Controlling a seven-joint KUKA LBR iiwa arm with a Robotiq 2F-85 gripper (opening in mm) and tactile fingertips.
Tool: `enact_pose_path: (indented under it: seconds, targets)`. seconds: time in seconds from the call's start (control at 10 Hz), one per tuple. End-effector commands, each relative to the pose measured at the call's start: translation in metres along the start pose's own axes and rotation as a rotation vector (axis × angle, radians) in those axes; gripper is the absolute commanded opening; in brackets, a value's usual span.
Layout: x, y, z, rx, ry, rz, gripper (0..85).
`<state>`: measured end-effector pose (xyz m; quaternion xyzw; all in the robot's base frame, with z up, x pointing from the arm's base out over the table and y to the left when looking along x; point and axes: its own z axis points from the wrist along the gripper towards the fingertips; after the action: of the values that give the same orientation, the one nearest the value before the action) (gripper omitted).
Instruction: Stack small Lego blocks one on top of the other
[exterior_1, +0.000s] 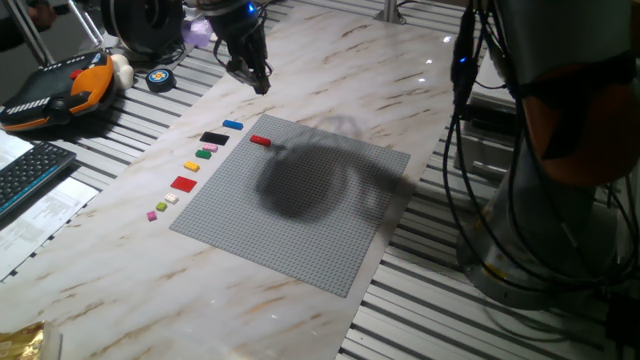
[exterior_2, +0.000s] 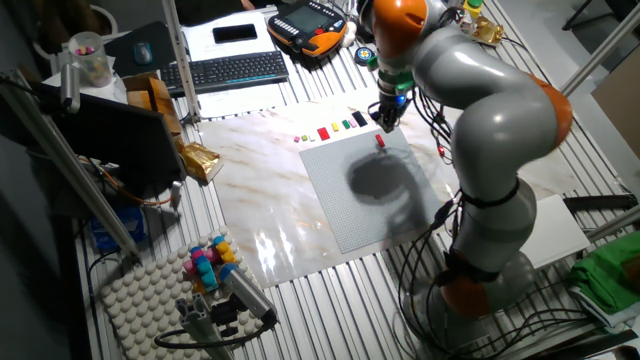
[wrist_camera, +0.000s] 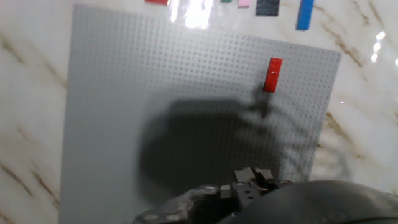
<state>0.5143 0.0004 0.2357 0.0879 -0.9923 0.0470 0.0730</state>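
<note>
Blue brick (exterior_1: 233, 125) is seen just off the grey baseplate (exterior_1: 300, 200), near the red brick (exterior_1: 260, 141); gripper (exterior_1: 250, 75) opening cannot be told

Jaws' gap unreadable, dark blur; blue brick (wrist_camera: 305, 15) cut by hand view's top edge.

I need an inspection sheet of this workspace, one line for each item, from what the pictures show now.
Surface: marble-look table with grey studded baseplate.
Job's things: red brick on the baseplate near its corner; blue brick off it, on the table. Not stacked.
Clutter: black piece, larger red plate and small coloured pieces in a row beside the baseplate.
Tool: tool above the table, holding nothing visible; opening unclear.
Cables: black cables hang by the robot base.
Surroundings: keyboard, orange handheld controller.
</note>
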Motion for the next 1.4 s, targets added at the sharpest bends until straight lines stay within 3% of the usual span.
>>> enact_pose_path:
  seconds: [0.0, 0.1, 0.2, 0.4, 0.5, 0.6, 0.8, 1.1, 1.3]
  targets:
    - [0.000, 0.000, 0.000, 0.039, -0.036, 0.025, 0.7]
    - [0.000, 0.000, 0.000, 0.018, -0.040, 0.027, 0.7]
    - [-0.010, -0.003, 0.002, 0.008, -0.042, 0.021, 0.7]
    - [-0.052, -0.019, 0.014, 0.013, -0.053, -0.003, 0.7]
    - [-0.071, -0.027, 0.021, -0.009, -0.060, 0.013, 0.7]
    - [-0.089, -0.034, 0.025, 0.012, -0.066, 0.006, 0.7]
    - [-0.119, -0.047, 0.028, 0.014, -0.058, -0.003, 0.7]
    - [-0.142, -0.047, 0.038, 0.030, -0.080, 0.009, 0.7]
    - [-0.142, -0.042, 0.040, 0.024, -0.081, 0.020, 0.7]
